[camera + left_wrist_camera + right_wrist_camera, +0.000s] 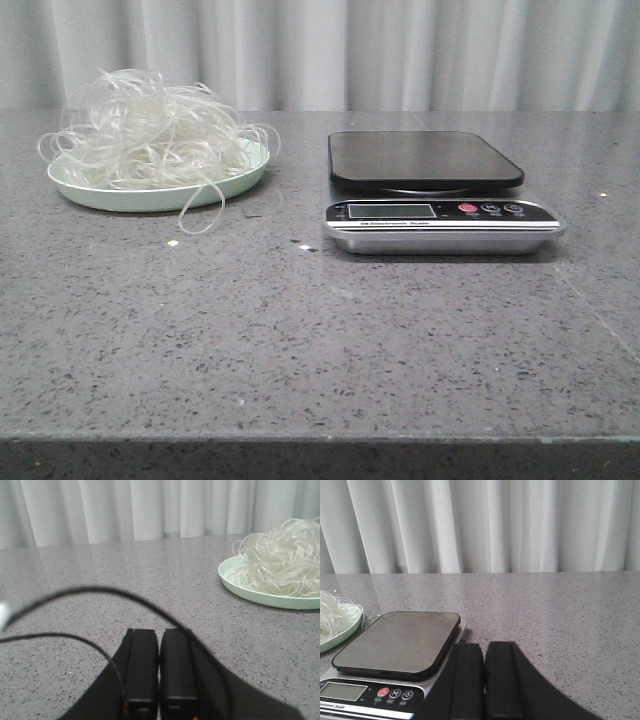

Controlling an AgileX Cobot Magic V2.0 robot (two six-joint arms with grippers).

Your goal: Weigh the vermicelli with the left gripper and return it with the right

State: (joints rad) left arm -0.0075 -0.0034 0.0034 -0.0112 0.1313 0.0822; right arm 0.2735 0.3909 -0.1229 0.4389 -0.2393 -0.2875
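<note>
Front view: fluffy whitish vermicelli (150,130) heaps the plate (120,195) (one loop overhanging); left tool (159,667) and right tool (485,680) clenched, empty.

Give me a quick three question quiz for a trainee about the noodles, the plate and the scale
1. True or false: the vermicelli lies on the scale.
2. What colour is the plate?
3. The left gripper and right gripper are: A) both shut, empty; B) both open; C) left holding noodles.

Key: 1. False, it is on the plate, left of the scale. 2. Pale green. 3. A.
</note>
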